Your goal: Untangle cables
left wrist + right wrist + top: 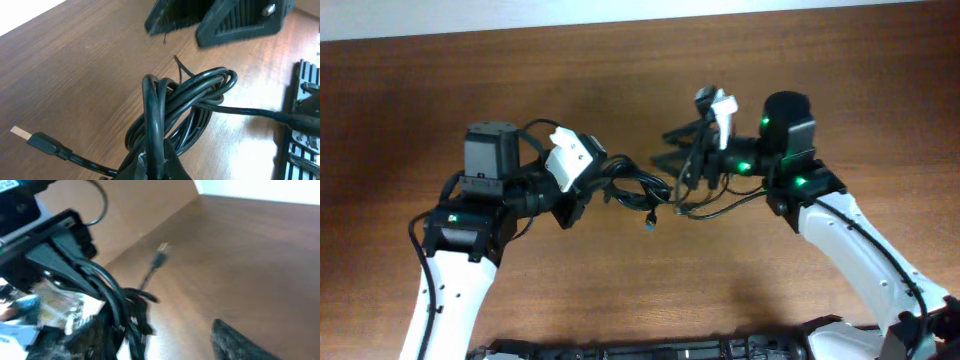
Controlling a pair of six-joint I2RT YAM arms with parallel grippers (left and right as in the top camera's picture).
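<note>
The cables [635,187] are a tangled bundle of thin black cords in the middle of the table. My left gripper [590,190] is shut on one loop of the bundle [185,105], gripping it between its jaws [161,162]. One loose plug end [650,223] hangs toward the front; it also shows in the left wrist view [40,142]. My right gripper [666,148] is open just right of the bundle, its two fingers [220,20] spread apart. In the blurred right wrist view the cables [122,312] lie by the left finger of my open right gripper [165,335].
One cord [725,205] runs from the bundle to the right under my right arm. The wooden table [620,80] lies all around. A black keyboard-like strip [650,350] lies along the front edge.
</note>
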